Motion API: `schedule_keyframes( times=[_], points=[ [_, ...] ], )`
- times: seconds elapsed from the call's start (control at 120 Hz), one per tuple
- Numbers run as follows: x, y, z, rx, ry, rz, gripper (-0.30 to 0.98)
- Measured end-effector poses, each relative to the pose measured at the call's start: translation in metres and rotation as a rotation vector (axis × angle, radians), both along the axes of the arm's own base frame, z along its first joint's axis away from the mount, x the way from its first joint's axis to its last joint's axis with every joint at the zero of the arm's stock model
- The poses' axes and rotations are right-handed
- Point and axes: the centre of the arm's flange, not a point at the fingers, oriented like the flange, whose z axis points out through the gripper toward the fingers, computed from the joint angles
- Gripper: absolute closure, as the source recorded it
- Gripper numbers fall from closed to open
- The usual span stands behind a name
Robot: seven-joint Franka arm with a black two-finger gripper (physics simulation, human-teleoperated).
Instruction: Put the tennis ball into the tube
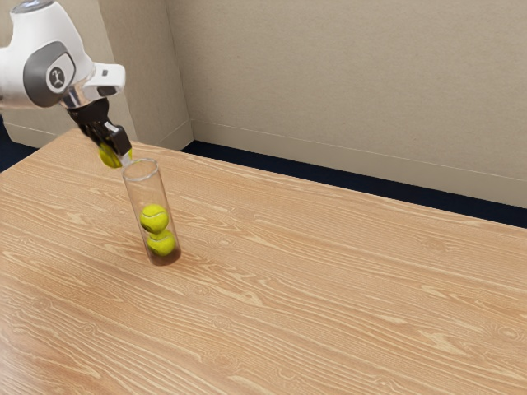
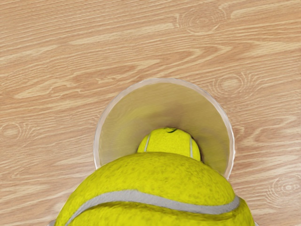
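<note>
The bench (image 1: 329, 280) is the largest thing and fills most of the frame, giving the tube a flat place to stand. The robot arm (image 1: 37, 70) comes from the upper left and reaches over it, I think so that the load can go down from above. Left of the centre stands the clear tube (image 1: 145, 188), upright and with its mouth up, which is what a ball dropped from above needs. The held tennis ball (image 2: 150, 174) is near this mouth, at the upper left; in the wrist view it covers part of the rim, so it seems not fully centred and may catch the edge if released now. Inside the tube, the upper ball (image 1: 154, 218) rests on the lower ball (image 1: 162, 243), and the room above them looks enough for one more. The fingers (image 1: 118, 138) are closed on the held ball from two sides, probably to leave its underside free for entering. A small shift over the opening should come first, then the lowering.
</note>
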Motion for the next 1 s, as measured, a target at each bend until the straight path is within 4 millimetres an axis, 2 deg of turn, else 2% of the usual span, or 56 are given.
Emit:
schedule_keyframes(
  times=[0.108,0.417,0.617,0.733,0.767,0.808,0.925,1.0],
  points=[
    [0.009,-0.009,-0.006,-0.003,0.020,0.019,0.27],
    [0.034,-0.013,-0.019,-0.026,0.033,0.102,0.26],
    [0.038,-0.003,-0.025,-0.043,0.037,0.164,0.11],
    [0.035,-0.006,-0.023,-0.048,0.056,0.180,0.06],
    [0.035,-0.012,-0.018,-0.049,0.063,0.175,0.05],
    [0.037,-0.024,-0.003,-0.047,0.061,0.159,0.04],
    [0.044,-0.079,0.049,-0.041,0.040,0.071,0.03],
    [0.041,-0.108,0.072,-0.039,0.037,0.023,0.02]
  ],
)
